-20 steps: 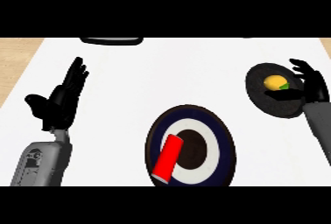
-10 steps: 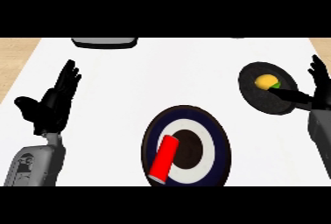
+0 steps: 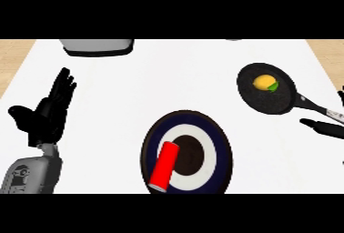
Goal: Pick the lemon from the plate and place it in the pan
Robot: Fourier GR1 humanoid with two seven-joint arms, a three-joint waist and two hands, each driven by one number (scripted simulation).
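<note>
The right hand point(image 3: 324, 127) has pulled away from the pan point(image 3: 269, 103) in the upper right and now sits almost out of frame at the right edge, released and holding nothing. The lemon point(image 3: 263, 83) lies alone inside the pan, so the placing looks done and only the retreat remains. The left hand point(image 3: 47, 116) rests open at the left of the frame much as it did a second ago, while the plate point(image 3: 152, 146) at lower centre carries only a red cylinder point(image 3: 164, 166), which has not moved.
</note>
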